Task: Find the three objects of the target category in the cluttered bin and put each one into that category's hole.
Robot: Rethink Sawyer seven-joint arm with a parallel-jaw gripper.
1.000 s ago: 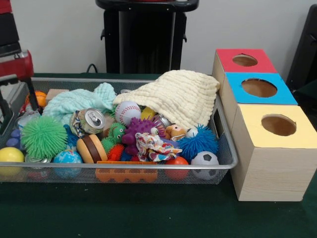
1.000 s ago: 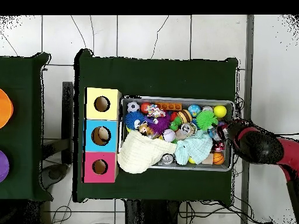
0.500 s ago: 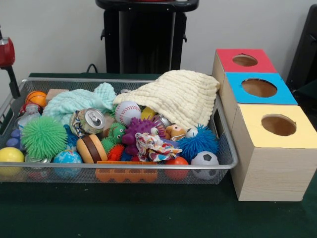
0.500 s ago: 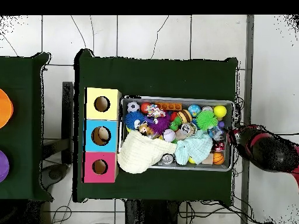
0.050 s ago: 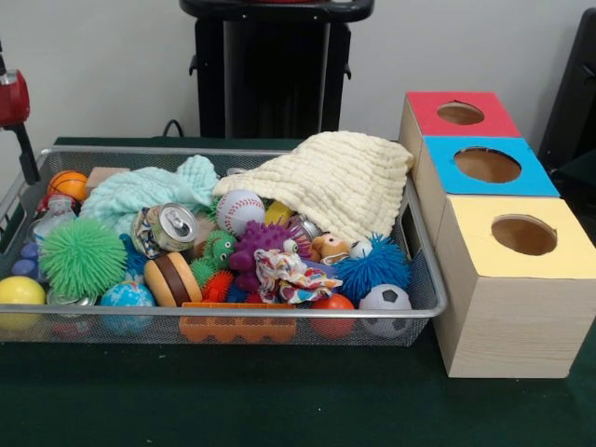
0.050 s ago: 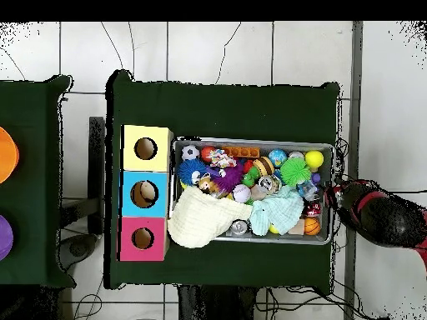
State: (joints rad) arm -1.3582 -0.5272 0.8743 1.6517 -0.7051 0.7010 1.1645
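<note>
The wire mesh bin [image 5: 279, 321] [image 6: 250, 143] is packed with toys. Among them are a baseball [image 5: 239, 211], a soccer ball [image 5: 385, 304], a small basketball [image 5: 69, 184], a yellow ball [image 5: 19, 292], a dented can [image 5: 166, 228], a green spiky ball [image 5: 82, 257] and a blue spiky ball [image 5: 372, 267]. A cream cloth [image 5: 331, 182] drapes over the bin's right end. Beside the bin stand the red box [image 5: 458, 114], the blue box [image 5: 487, 166] and the yellow box [image 5: 521, 237], each with a round hole on top. My gripper [image 5: 19, 130] hangs just outside the bin's left end, only partly in view. In the overhead view the arm [image 6: 379, 218] covers it.
A mint cloth [image 5: 154, 189], a toy burger [image 5: 172, 277], a purple plush [image 5: 265, 244] and an orange tray-like toy [image 5: 237, 328] fill the bin. Something pale lies inside the blue box's hole [image 6: 143, 194]. A black pedestal [image 5: 275, 70] stands behind the bin.
The arm has drawn back from over the bin's end to just outside it, and is still moving slowly. Nothing in the bin has shifted.
</note>
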